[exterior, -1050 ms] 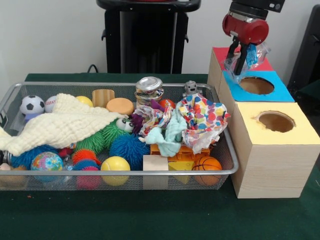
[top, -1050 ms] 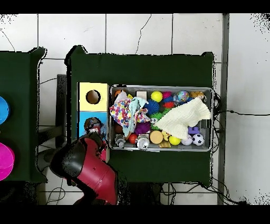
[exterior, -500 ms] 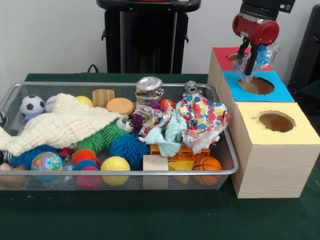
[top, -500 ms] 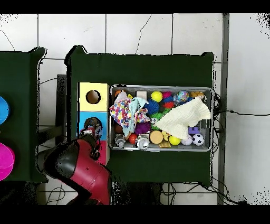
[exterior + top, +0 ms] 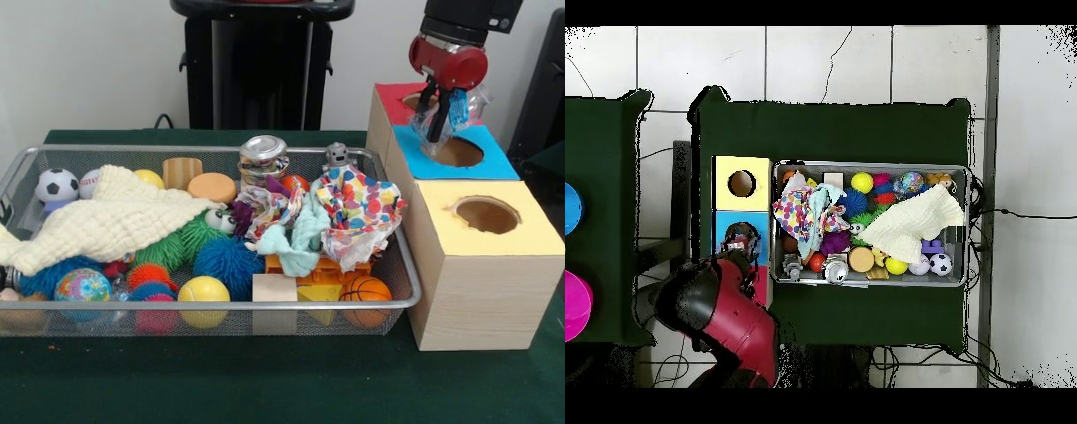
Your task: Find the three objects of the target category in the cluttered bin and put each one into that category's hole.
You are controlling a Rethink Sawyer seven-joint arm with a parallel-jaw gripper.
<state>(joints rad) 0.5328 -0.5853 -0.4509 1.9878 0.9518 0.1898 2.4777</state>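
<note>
- The gripper [image 5: 439, 113] hangs over the blue-topped section [image 5: 494, 162] of the wooden box, right above the blue section's hole [image 5: 456, 151].
- Its two dark fingers [image 5: 436, 124] are pinched on a crushed clear plastic bottle [image 5: 462, 108], so it's definitely holding something.
- The bottle is see-through plastic, all crumpled, with a blue label on it and some shiny highlights. It bunches around the fingers and sticks out to the side of them.
- It's up in the air, not touching the box, with its lower end just above the far rim of the blue hole.
- Behind the blue part is the red-topped section [image 5: 393, 92], and in front of it the yellow-topped section [image 5: 530, 237] with its own round hole [image 5: 487, 215].
- From overhead, the red arm [image 5: 730, 315] covers the box's red end, and the gripper sits over the blue section; the yellow one is clear.
- The wire mesh bin [image 5: 399, 302] sits just beside the box, still packed: a cream cloth [image 5: 106, 225], a polka-dot cloth [image 5: 362, 212], a soccer ball [image 5: 56, 185], a mini basketball [image 5: 365, 290], a yellow ball [image 5: 204, 292], a blue spiky ball [image 5: 228, 262], a shiny tin can [image 5: 263, 157] and a wooden block [image 5: 274, 289].
</note>
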